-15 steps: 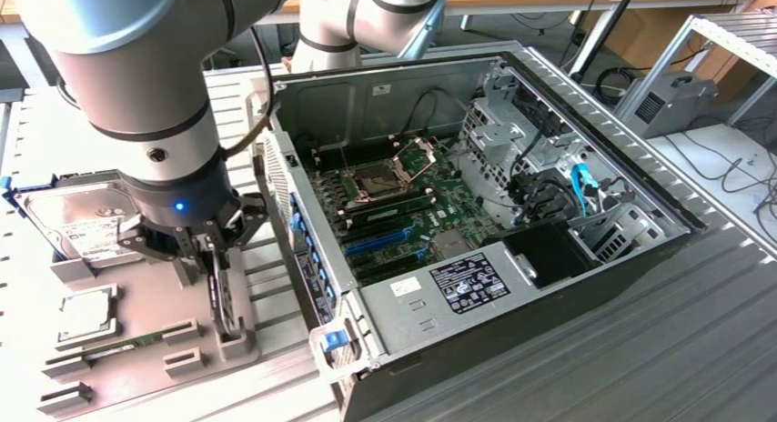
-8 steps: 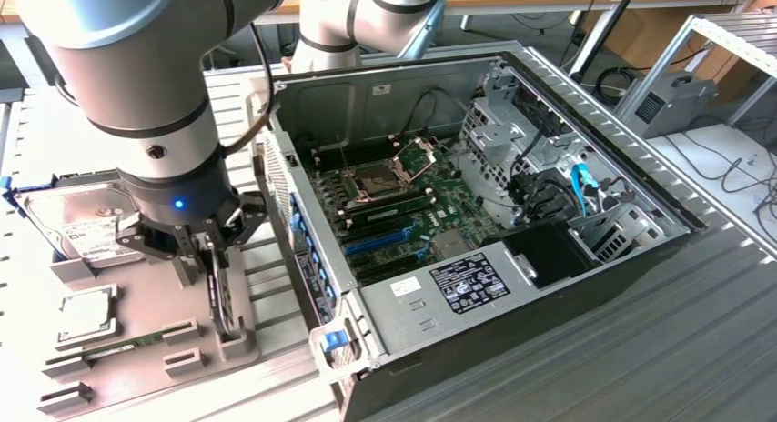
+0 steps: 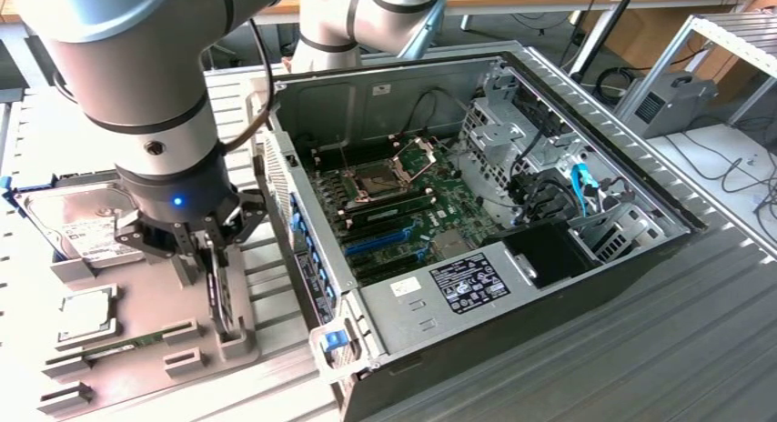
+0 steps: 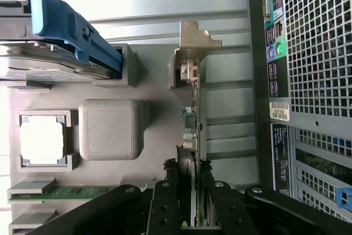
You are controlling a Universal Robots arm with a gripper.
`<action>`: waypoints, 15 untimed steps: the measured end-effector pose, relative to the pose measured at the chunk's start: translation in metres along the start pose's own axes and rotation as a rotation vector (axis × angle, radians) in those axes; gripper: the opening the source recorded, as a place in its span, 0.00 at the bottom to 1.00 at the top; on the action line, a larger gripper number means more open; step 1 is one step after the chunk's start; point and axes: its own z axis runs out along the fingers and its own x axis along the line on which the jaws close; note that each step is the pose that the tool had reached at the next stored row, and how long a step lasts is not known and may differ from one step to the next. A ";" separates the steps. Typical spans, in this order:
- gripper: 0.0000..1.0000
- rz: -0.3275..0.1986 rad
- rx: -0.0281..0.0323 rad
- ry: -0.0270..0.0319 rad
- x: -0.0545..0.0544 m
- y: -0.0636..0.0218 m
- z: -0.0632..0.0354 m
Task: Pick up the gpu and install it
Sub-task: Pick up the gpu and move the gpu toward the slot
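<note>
Black-fingered gripper (image 4: pixel 191 182) is clamped, half closed, on both faces of the gpu (image 4: pixel 193 115), a thin green circuit card stood on edge in the grey plastic holder tray (image 4: pixel 110 130), beside the open metal computer case (image 4: pixel 319 53). The card is judged light, stiff and fragile, best held by its flat faces.

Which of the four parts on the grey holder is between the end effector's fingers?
The gpu: the green card with a silver bracket, standing on edge. The hard drive, processor and memory stick are clear of the end effector.
</note>
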 end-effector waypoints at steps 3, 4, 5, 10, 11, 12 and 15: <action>0.26 0.000 -0.0001 0.0000 0.000 0.0000 -0.0011; 0.26 0.000 0.0000 0.0000 0.000 0.0001 -0.0015; 0.26 0.000 0.0000 0.0000 0.000 0.0001 -0.0019; 0.26 0.000 0.0000 0.0000 0.000 0.0002 -0.0036; 0.26 0.000 0.0000 0.0000 0.000 0.0002 -0.0040; 0.26 0.000 0.0000 0.0000 0.000 0.0002 -0.0045; 0.26 0.000 0.0000 0.0000 0.000 0.0002 -0.0056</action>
